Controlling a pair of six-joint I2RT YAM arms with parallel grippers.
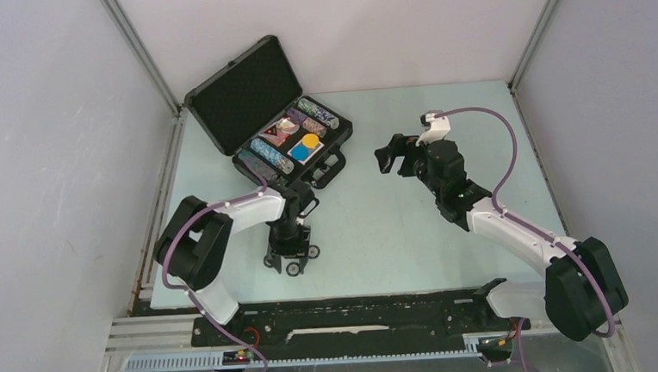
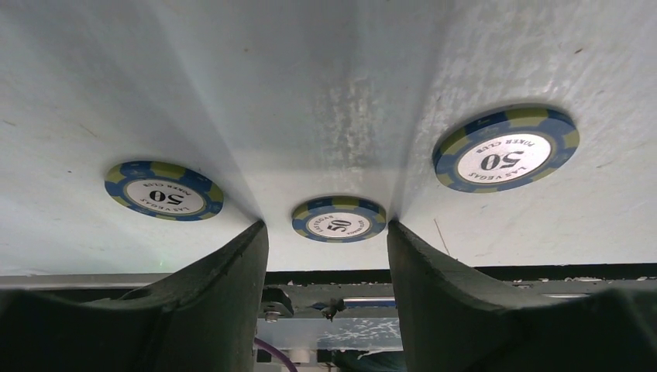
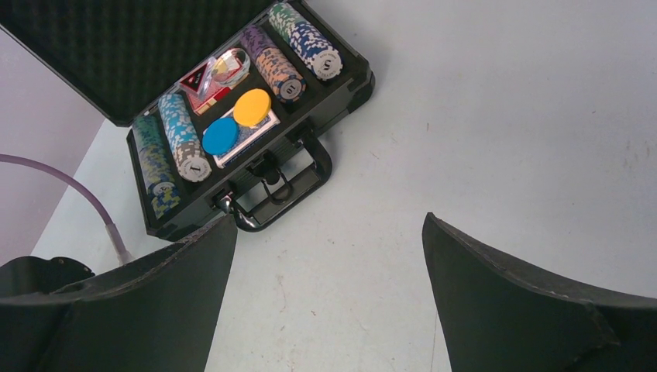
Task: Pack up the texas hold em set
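The open black case (image 1: 255, 96) stands at the back left and holds rows of chips, card decks, a yellow disc (image 3: 252, 107) and a blue disc (image 3: 220, 136). It also shows in the right wrist view (image 3: 310, 167). Three blue-and-yellow "50" chips lie flat on the table in the left wrist view: a left chip (image 2: 164, 191), a middle chip (image 2: 338, 218) and a right chip (image 2: 506, 149). My left gripper (image 2: 325, 232) points down at the table, open, with the middle chip just beyond its fingertips. In the top view it (image 1: 291, 259) stands among those chips. My right gripper (image 1: 388, 156) is open and empty, right of the case, facing it (image 3: 329, 225).
The case's handle (image 3: 290, 194) sticks out toward the table's middle. Grey walls close in the left, right and back. A black rail (image 1: 359, 313) runs along the near edge behind the left gripper.
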